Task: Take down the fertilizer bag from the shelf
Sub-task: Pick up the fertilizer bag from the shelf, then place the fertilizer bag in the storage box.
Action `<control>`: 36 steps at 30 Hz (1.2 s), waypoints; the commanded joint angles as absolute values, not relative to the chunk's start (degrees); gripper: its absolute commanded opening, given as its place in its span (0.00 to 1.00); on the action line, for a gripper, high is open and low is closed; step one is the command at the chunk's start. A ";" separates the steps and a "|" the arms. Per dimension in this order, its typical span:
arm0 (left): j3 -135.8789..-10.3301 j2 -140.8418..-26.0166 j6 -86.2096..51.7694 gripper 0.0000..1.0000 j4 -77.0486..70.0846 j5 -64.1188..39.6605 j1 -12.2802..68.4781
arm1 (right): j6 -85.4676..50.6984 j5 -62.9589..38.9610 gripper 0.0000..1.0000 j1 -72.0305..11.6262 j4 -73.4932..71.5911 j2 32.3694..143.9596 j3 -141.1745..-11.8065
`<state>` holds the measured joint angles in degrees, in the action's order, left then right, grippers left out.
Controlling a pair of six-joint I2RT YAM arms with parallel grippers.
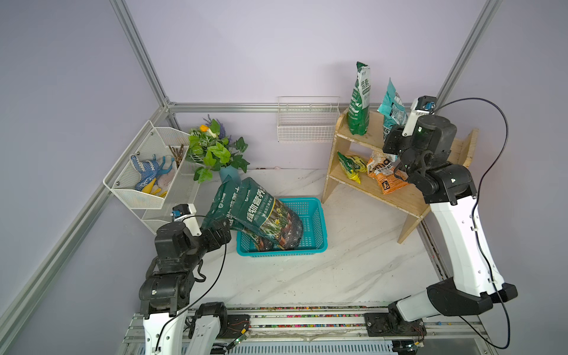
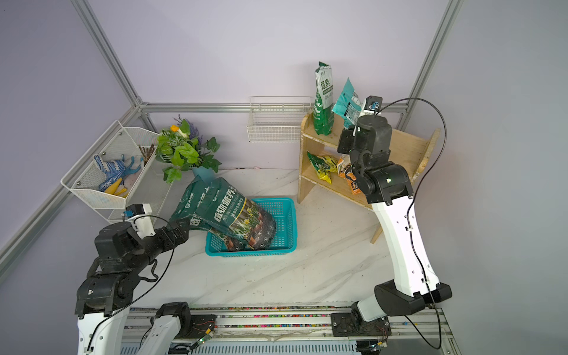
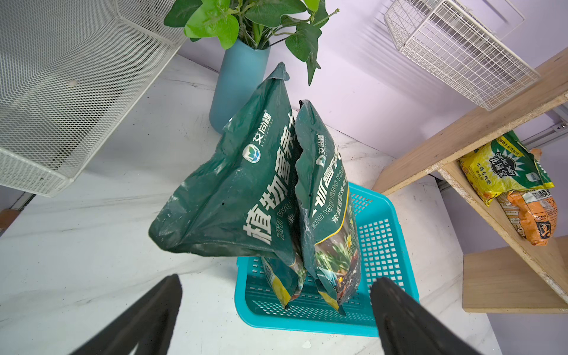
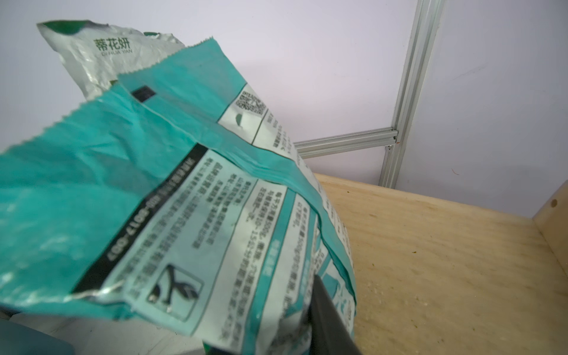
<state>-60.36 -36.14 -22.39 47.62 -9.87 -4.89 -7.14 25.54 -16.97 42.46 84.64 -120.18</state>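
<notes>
Two soil bags (image 1: 258, 215): dark green, leaning in teal basket (image 1: 316, 222), frame centre
Left gripper (image 3: 278, 281): spread wide, empty, just beside them
Right gripper (image 1: 390, 135): clamped on teal fertilizer bag (image 1: 393, 106)
Teal fertilizer bag: tilted on top tier of wooden shelf (image 1: 333, 159), upper right, near tall green bag (image 1: 359, 101)

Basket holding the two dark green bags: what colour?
Teal, perforated plastic. The basket shows best in the left wrist view.

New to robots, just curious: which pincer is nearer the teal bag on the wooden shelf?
Right. The right pincer is at the teal bag; the left pincer is down by the basket.
</notes>
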 commanded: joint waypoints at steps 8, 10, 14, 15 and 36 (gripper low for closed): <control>-58.01 -35.60 -22.50 1.00 46.93 -10.55 -5.19 | -7.21 26.38 0.00 -23.03 27.37 75.32 -113.41; -57.97 -35.60 -22.54 1.00 46.93 -10.55 -5.18 | -5.72 28.52 0.00 -26.53 26.36 74.59 -112.49; -58.01 -35.60 -22.50 1.00 46.93 -10.55 -5.19 | -4.01 31.42 0.00 -33.39 24.57 73.53 -110.20; -58.00 -35.60 -22.50 1.00 46.93 -10.52 -5.19 | -3.83 31.78 0.00 -34.95 23.83 73.19 -109.24; -57.92 -35.60 -22.48 1.00 46.93 -11.06 -5.18 | -4.90 25.94 0.00 -47.11 7.15 73.68 -85.69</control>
<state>-60.36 -36.14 -22.39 47.62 -10.13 -4.89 -5.06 27.88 -46.52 20.23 75.66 -87.35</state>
